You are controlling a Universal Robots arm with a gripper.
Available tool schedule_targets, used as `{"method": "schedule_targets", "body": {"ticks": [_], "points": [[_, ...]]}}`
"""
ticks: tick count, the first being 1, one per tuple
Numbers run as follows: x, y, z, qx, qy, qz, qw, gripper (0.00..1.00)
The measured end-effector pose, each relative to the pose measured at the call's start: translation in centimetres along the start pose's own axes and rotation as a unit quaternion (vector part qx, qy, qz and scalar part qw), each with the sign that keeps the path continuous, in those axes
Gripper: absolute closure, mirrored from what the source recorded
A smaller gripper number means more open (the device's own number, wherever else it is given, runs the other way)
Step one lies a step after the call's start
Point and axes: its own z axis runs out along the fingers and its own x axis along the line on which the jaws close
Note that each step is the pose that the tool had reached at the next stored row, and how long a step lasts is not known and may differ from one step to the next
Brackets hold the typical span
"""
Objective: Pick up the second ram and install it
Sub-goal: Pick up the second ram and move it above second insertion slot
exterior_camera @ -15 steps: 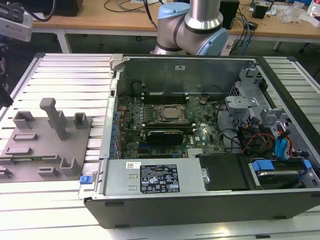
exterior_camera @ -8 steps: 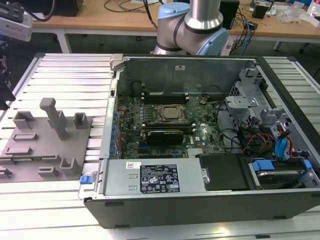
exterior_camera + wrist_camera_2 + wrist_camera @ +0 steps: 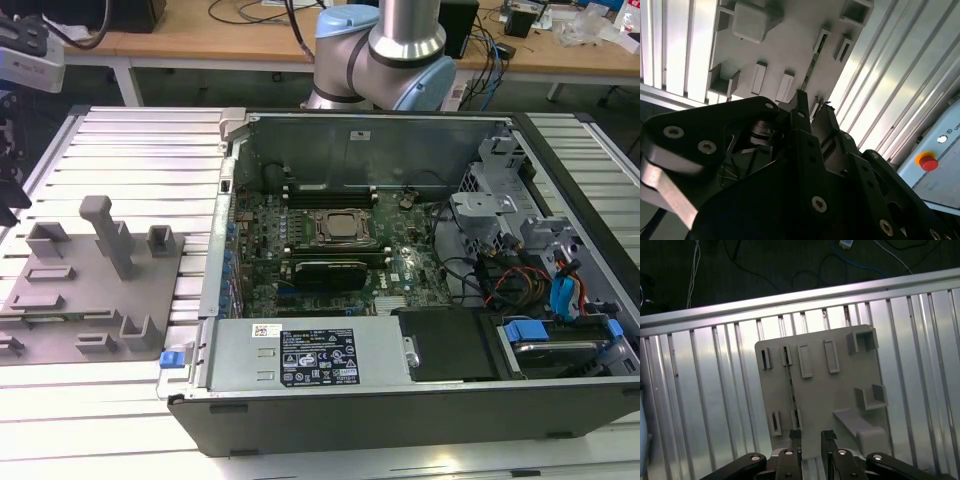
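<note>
One ram stick (image 3: 791, 390) stands edge-on in the grey slotted tray (image 3: 840, 405), with the claw (image 3: 811, 439) released and empty nearby.

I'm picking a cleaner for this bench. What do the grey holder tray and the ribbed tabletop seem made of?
Grey holder tray: matte, even light grey with blocky raised pockets; probably moulded or printed plastic, though painted metal is possible. Ribbed tabletop: bare silvery metal, likely extruded aluminium, given its bright glare and straight parallel grooves.
</note>
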Motion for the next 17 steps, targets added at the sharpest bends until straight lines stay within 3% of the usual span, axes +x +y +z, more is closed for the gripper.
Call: {"method": "schedule_targets", "body": {"ticks": [17], "points": [[0.35,-0.09,1.51,0.0001,-0.0001,0.000,1.0000,0.70]]}}
